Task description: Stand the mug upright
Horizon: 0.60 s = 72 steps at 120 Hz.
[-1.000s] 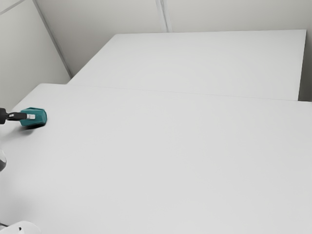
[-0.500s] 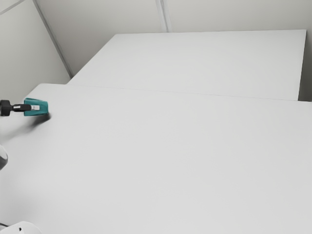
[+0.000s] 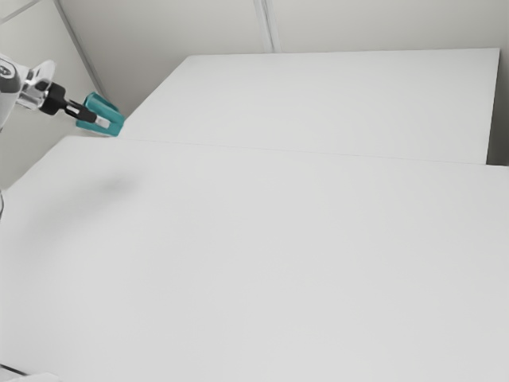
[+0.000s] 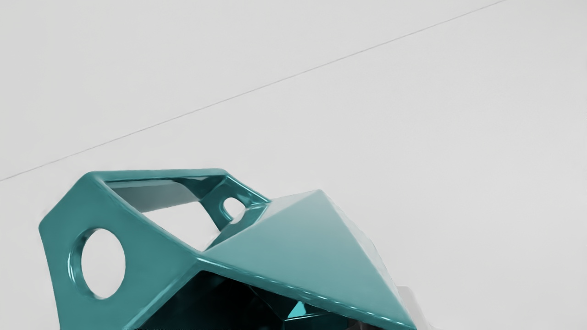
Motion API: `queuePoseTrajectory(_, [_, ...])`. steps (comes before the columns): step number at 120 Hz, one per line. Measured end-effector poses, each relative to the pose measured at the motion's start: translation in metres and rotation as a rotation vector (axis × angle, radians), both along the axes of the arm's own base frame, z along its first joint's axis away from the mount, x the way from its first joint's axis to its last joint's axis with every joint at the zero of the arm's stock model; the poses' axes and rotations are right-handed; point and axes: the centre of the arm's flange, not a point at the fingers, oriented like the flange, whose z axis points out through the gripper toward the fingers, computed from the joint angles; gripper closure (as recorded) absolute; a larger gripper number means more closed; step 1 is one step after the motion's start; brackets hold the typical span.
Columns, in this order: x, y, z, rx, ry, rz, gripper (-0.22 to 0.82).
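Mug [image 3: 112,115] and gripper [image 3: 102,122] have risen, exterior view's upper left. I've got jaws closed on it, mouth [image 4: 215,302] facing the hand.

white table [image 3: 278,263] | second white surface [image 3: 334,103] adjoining, thin seam [image 3: 298,152] between | pale wall [image 3: 159,32] | grey strip [image 3: 267,24]

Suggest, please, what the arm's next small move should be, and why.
I would probably turn the gripper to level the mug before lowering it: the mug is held tilted, and a soft shadow on the table lies apart from it, suggesting room to turn.
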Motion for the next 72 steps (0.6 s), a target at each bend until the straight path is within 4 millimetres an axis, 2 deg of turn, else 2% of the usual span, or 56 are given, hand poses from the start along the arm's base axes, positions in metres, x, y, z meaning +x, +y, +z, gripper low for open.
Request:
queuePoseTrajectory(7, [-0.016,-0.043,0.009,0.107,0.085,-0.035,0.78])
queuePoseTrajectory(12, [-0.025,-0.07,0.007,0.18,0.143,-0.06,0.78])
queuePoseTrajectory(32, [-0.065,-0.151,-0.036,0.383,0.293,-0.085,0.78])
queuePoseTrajectory(56, [-0.09,-0.21,-0.065,0.522,0.28,-0.055,0.78])
queuePoseTrajectory(72, [-0.093,-0.24,-0.083,0.542,0.242,-0.03,0.78])
